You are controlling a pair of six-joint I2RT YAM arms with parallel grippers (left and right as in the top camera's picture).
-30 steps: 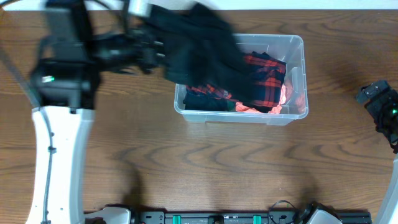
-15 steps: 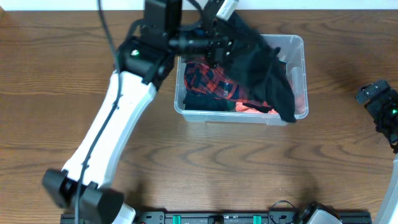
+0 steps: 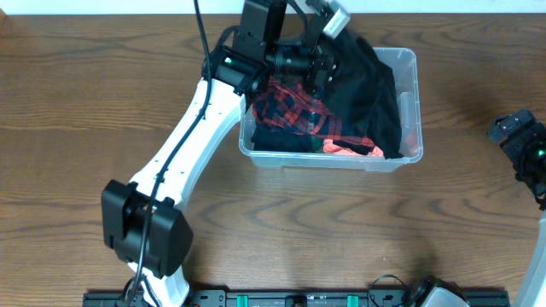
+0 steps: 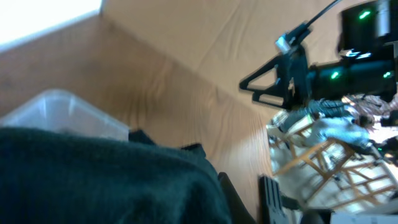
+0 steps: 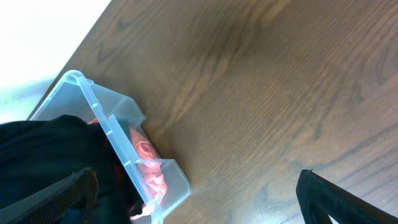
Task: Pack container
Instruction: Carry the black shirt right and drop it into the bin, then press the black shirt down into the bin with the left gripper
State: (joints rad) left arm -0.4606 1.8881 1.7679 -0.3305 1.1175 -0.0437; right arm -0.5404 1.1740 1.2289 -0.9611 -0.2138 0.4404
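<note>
Your left gripper (image 3: pixel 317 64) has swung in from the bench's left side; it's now over the container (image 3: pixel 408 61), far edge, right of centre; black garment (image 3: pixel 368 98) now drapes inside; left fingers buried in cloth, can't tell; right gripper (image 5: pixel 193 180) fingers apart, right edge; release probably next.

clear container (image 3: pixel 409 94), upright, filled with clothes

Bin (image 3: pixel 411 78): clear, smooth glossy plastic. Table (image 3: pixel 256 213): brown wood grain, slight sheen. Black garment (image 3: pixel 371 95): soft matt cloth. Plaid (image 3: pixel 294 111) at its 9 o'clock: woven cloth.
</note>
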